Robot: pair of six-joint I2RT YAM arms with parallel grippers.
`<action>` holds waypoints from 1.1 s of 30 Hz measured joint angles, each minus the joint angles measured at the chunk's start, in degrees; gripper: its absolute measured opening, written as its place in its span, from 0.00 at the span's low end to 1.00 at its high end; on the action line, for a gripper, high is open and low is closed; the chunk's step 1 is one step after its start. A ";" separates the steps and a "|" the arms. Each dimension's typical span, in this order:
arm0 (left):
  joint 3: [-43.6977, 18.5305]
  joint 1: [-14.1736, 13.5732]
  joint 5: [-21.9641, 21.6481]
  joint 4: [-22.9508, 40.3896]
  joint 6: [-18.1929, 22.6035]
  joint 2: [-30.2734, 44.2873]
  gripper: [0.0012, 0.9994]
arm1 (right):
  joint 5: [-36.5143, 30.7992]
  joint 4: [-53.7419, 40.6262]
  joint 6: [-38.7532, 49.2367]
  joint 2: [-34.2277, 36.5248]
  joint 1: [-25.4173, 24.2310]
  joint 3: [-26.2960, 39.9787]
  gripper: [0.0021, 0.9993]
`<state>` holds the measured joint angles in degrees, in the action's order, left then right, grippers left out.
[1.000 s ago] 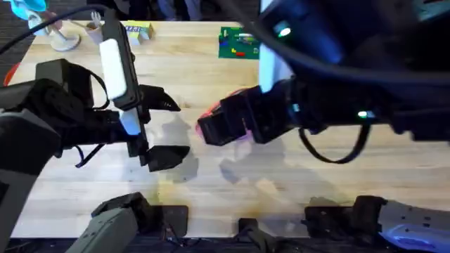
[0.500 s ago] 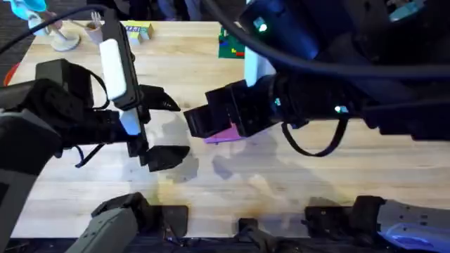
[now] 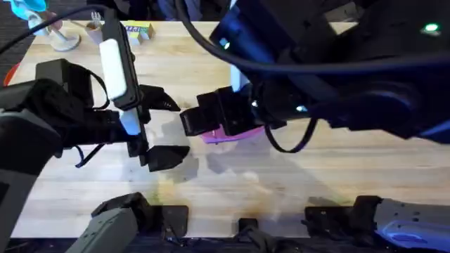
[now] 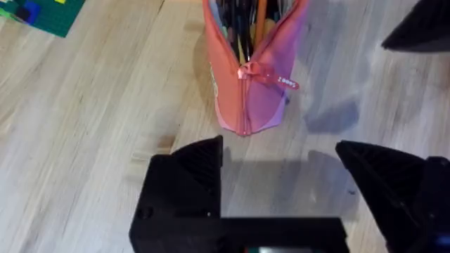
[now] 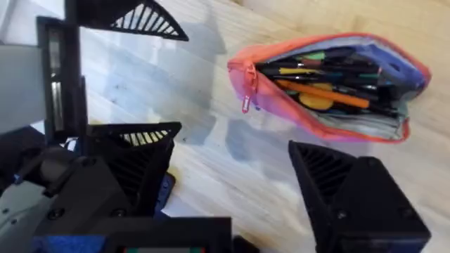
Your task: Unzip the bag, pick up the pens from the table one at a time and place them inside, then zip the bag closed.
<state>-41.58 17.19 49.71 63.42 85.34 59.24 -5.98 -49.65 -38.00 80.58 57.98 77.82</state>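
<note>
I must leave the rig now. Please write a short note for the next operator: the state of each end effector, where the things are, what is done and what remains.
Left end effector: open, empty, facing the zipper end of the bag.
Right end effector: open, empty, well above the bag.
The bag lies on the table, unzipped, mouth open.
Done: bag opened; pens lie inside it. No loose pen can be seen on the table, though the arms hide part of it.
Left: check under the arms for a pen, then pull the zipper pull to close the bag.

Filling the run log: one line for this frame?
bag: unzipped, pens inside | left fingers: open, empty, facing bag end | right fingers: open, empty, above bag | zip-close: not done
</note>
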 joint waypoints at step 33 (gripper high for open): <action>0.00 0.00 0.02 0.28 0.00 0.00 0.99 | -0.02 4.95 -8.57 13.68 0.00 0.00 1.00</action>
<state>-41.59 17.19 49.73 63.70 85.34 59.24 -6.00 -44.70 -46.57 94.26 57.98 77.82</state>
